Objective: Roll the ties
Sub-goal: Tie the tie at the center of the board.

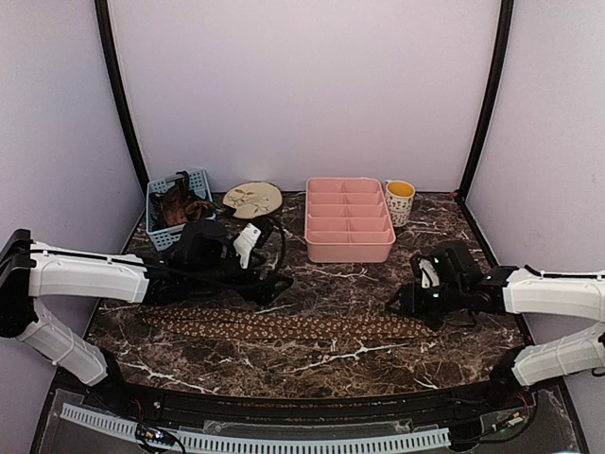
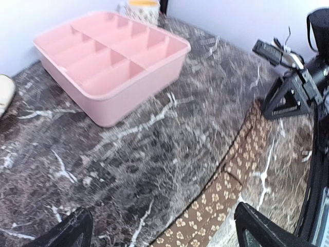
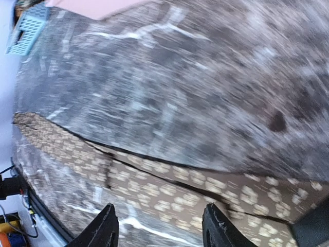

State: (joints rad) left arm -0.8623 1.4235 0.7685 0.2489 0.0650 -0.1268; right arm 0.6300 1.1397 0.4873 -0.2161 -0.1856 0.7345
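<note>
Here's the tie point(image 1: 284, 326), laid out flat and straight along the front of the marble worktop point(image 1: 359, 284), running nearly side to side. It's dark brown cloth with small tan marks in tidy rows. From overhead that's all you get: one long speckled band with an arm low at each end, and behind it a pink divided tray point(image 1: 350, 251), a mug point(image 1: 400, 201), a plate point(image 1: 252, 199) and a blue basket point(image 1: 196, 178) with something brown bunched inside.

Now the left wrist camera comes in close, and those marks turn out to be little flowers! The left tool point(image 2: 164, 232) is spread wide and grips nothing. Its fingers point(image 2: 69, 231) stand either side of the tie, which runs off between them.

Over to the right wrist view, which is blurred, but it shows what the others don't: a dark seam along the cloth where one layer laps over another. The right tool point(image 3: 160, 229) has its jaws apart too, nothing pinched, with the tie lying flat beneath them. Whether either tool touches the cloth, I can't tell.
</note>
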